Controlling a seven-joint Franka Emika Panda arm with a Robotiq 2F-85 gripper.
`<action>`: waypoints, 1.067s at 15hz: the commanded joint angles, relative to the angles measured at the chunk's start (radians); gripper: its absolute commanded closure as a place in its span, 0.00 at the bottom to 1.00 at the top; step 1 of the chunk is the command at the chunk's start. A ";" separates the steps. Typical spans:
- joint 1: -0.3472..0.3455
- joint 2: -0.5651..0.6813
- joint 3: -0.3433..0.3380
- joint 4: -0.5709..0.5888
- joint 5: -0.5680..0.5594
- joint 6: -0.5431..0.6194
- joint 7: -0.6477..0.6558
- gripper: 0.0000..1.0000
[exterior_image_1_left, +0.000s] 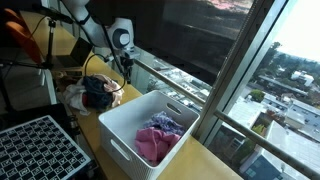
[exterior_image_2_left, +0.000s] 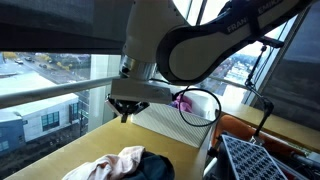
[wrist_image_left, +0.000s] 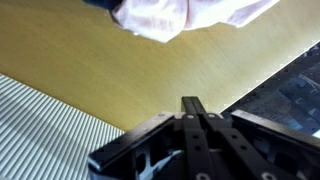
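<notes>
My gripper is shut, its two black fingers pressed together with nothing between them. It hangs above the wooden tabletop. In both exterior views the gripper hovers above and just beside a pile of clothes, without touching it. The pile is pale pink and cream with a dark blue piece. In the wrist view its pale pink edge shows at the top. A white laundry basket stands next to the pile and holds pink and purple clothes.
A black grid-patterned board stands at the table's edge near the basket. A window with a metal rail runs along the table's far side. A black cable loop hangs by the arm.
</notes>
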 joint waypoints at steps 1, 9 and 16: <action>0.034 -0.042 0.049 -0.053 0.051 -0.013 0.031 1.00; 0.121 -0.044 0.132 -0.091 0.094 -0.038 0.117 0.60; 0.147 -0.046 0.158 -0.093 0.092 -0.078 0.142 0.08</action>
